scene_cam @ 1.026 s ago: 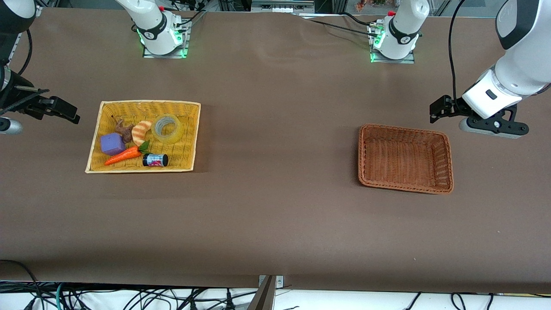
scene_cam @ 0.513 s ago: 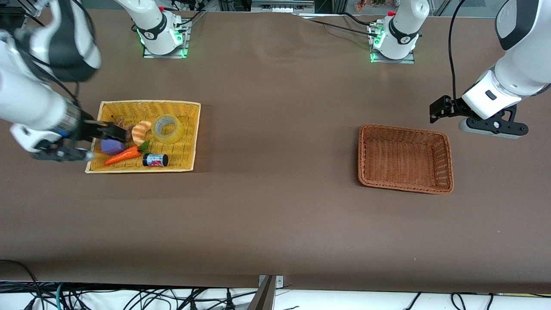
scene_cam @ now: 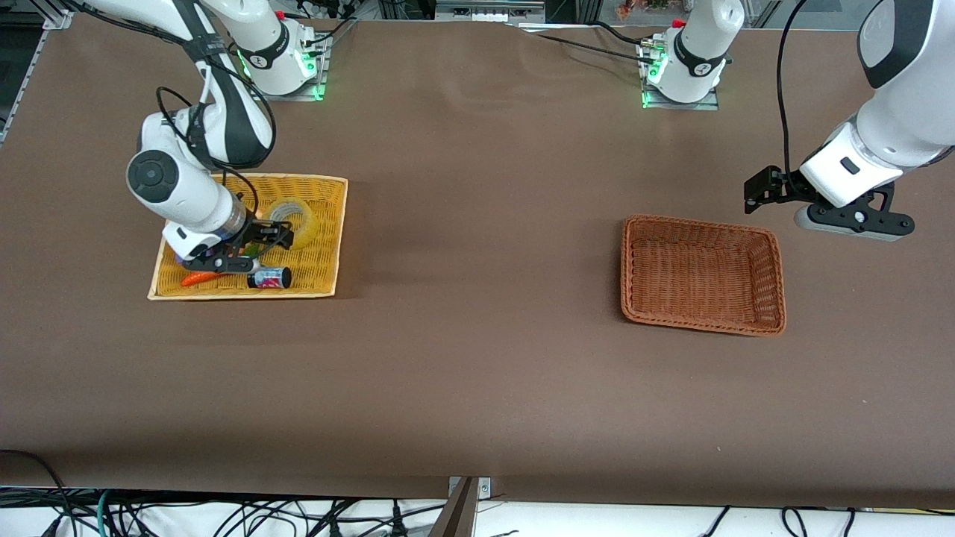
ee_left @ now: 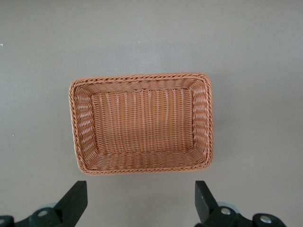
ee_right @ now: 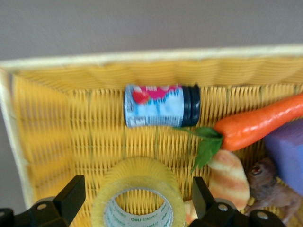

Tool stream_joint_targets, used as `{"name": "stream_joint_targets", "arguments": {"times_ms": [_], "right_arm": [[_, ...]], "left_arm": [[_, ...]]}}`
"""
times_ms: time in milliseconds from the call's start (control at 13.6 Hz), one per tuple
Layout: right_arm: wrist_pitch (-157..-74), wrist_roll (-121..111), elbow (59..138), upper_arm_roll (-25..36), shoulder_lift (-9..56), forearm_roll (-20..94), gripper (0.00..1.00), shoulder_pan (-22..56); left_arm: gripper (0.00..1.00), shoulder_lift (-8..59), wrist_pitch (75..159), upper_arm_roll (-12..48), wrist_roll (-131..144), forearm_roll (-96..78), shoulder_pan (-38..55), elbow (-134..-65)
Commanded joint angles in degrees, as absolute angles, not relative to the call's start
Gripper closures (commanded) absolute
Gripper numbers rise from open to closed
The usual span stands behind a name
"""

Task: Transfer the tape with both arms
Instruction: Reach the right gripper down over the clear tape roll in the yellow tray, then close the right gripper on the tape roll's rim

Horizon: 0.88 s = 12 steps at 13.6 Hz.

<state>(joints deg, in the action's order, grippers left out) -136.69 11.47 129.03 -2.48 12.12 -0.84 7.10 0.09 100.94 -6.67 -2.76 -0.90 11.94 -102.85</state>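
The tape (scene_cam: 292, 222) lies flat in the yellow basket (scene_cam: 326, 261), which stands on the tabletop (scene_cam: 477, 358) toward the right arm's end. In this basket the roll is in the part farther from the front camera, on the side toward the left arm's end. The right gripper (scene_cam: 261, 242) is low over the basket, just beside the tape, and in the right wrist view its jaws stand wide open, one finger on each side of the roll (ee_right: 138, 198); they are not touching it as far as I can see.

In the same basket there is a small jar (ee_right: 161, 105) with a black lid and a coloured label, lying on its side and nearer to the front camera than the tape. Beside the jar lies an orange carrot (ee_right: 258, 124) with a green leaf, and next to it a purple block (ee_right: 286, 153), a striped bread-like piece (ee_right: 229, 177) and a small brown figure (ee_right: 270, 187).

The brown basket (scene_cam: 776, 257) stands toward the left arm's end of the tabletop, well apart from the yellow one. The left gripper (scene_cam: 768, 188) waits up in the air over the bare tabletop just beside this basket. In the left wrist view its jaws are open, and the brown basket (ee_left: 75, 123) shows below them.
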Motion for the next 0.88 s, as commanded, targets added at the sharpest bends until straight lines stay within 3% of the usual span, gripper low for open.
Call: {"name": "stream_joint_targets", "arguments": {"times_ms": [0,440,806], "right_arm": [[-140.18,12.48,134.29,-2.72,8.96,-1.32,0.00,6.86],[-141.68,22.04,135.97,-7.99,8.96,-1.23,0.00,6.86],[-143.16,22.24,137.28,-8.26,9.67,-1.23,0.00,6.86]], "left_arm": [[0.00,0.18,100.20,-6.15,-3.87,0.44,11.42,-102.39],[0.00,0.18,100.20,-6.24,-3.87,0.44,11.34,-102.39],[0.00,0.26,100.20,-6.15,-3.87,0.44,11.43,-102.39]]}}
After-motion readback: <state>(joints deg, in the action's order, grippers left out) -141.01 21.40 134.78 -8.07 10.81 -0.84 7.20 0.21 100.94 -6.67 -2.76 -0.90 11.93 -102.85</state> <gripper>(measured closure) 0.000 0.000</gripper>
